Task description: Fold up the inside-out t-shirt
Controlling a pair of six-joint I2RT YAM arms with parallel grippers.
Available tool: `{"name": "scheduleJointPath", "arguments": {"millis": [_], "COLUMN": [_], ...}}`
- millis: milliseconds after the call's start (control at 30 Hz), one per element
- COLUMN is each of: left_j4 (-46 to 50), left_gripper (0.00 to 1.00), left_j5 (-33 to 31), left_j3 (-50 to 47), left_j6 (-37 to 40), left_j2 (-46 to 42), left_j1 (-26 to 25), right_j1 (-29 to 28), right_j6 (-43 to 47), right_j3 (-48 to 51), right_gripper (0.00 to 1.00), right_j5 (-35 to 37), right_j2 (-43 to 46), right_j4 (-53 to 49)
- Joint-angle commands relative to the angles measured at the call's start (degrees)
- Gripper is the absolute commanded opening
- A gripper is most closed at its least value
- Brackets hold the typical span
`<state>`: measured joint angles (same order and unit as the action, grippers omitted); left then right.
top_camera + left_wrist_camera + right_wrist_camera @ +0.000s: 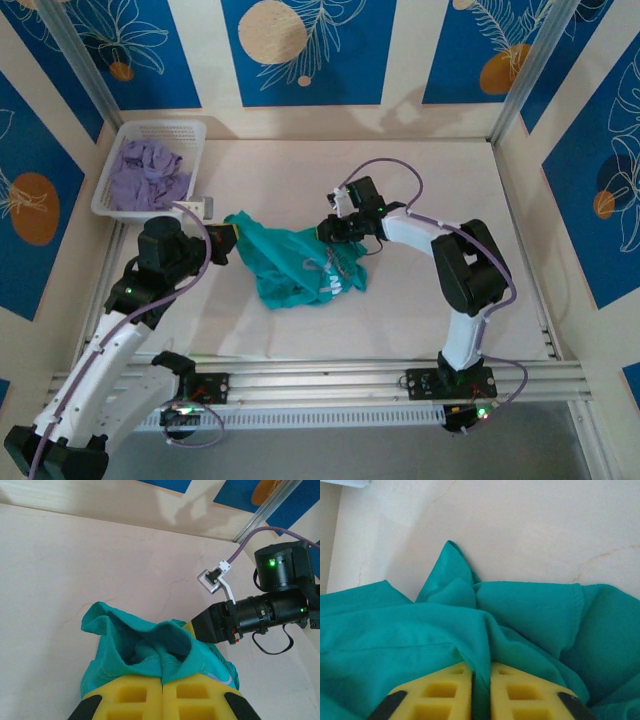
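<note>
Left pincer (162,682) and right pincer (481,672) both clamp the t-shirt (290,265), crumpled near the basket (165,124), 0 folds yet

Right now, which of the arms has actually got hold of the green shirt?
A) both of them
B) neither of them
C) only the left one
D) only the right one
A: the left gripper and the right gripper are each pinched shut on a fold of the teal t-shirt, which is bunched up between them.
</note>
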<state>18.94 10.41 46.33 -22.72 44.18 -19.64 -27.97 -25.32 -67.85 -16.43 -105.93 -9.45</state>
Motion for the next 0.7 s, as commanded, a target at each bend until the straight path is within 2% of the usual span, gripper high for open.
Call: {"name": "scheduleJointPath", "arguments": {"millis": [0, 200, 367, 500, 667], "left_j4": [0.2, 1.7, 1.3, -0.8, -8.9], "left_gripper": [0.00, 0.00, 0.00, 0.00, 0.00], "left_j5": [-0.9, -2.4, 0.8, 7.7, 19.8], "left_j3": [0.2, 3.2, 8.7, 14.7, 20.9], "left_j6": [1.2, 0.8, 0.1, -4.3, -18.7], "left_j2": [0.3, 1.0, 4.2, 9.4, 14.6], "left_j1": [1.1, 3.3, 6.9, 12.5, 23.4], "right_j1": [0.8, 6.7, 13.9, 18.3, 18.3], "right_j6": [1.3, 2.9, 2.7, 1.9, 1.8], "right_j3": [0.1, 4.2, 6.0, 3.7, 4.6], "right_gripper": [0.02, 0.00, 0.00, 0.00, 0.00], "right_j5": [-1.2, 4.9, 8.5, 10.2, 11.9], "right_j2": [5.2, 20.2, 33.5, 40.3, 46.6], "right_j4": [2.0, 4.1, 6.9, 8.5, 9.7]}}
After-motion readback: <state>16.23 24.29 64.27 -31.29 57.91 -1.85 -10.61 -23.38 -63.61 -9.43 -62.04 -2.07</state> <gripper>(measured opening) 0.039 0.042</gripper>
